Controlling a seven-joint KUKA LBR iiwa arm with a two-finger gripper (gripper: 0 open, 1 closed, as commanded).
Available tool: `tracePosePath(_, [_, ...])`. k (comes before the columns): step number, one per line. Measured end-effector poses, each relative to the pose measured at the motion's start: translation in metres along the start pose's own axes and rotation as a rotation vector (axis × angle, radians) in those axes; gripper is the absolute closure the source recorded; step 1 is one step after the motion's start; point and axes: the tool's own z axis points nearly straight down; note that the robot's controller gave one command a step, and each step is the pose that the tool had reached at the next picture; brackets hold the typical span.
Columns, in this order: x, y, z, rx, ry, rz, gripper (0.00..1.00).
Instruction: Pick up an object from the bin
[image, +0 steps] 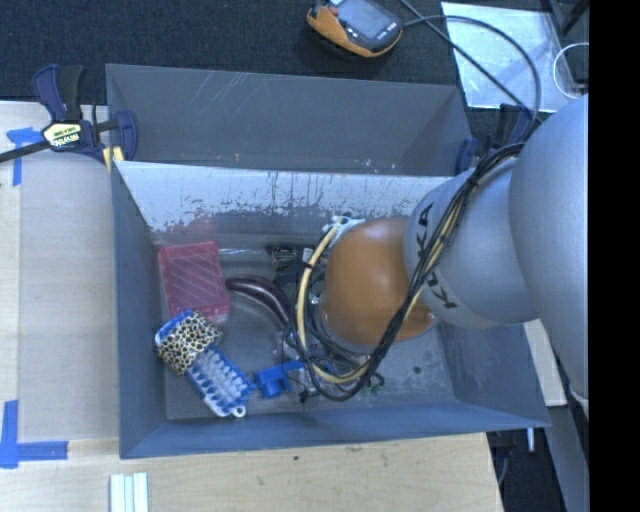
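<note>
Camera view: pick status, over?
Pincer down at front centre, under orange wrist cover. Small blue piece beside it, grasp unconfirmed. Bristly blue-white brush and leopard-print item close on view's left.

Bin (140, 300) is reading as matt grey sheet metal, with the back wall showing scuffs and dark streaky wear. Orange wrist cover (365, 280) is looking smooth and glossy, catching a soft highlight. Arm shell (500, 250) is showing a smooth satin grey. Cables (335, 372) are looking like black and yellow rubbery sheathing. Pink block (190, 280) is showing a matt, finely ribbed face. Leopard-print piece (187, 340) is reading as soft cloth. Blue-and-white brush (220, 382) is showing plastic bristles, and the blue part (272, 380) is looking like hard plastic.
</note>
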Motion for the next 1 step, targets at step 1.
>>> tracePosePath(1, [0.0000, 0.0000, 0.0000, 0.000, 0.000, 0.000, 1.00])
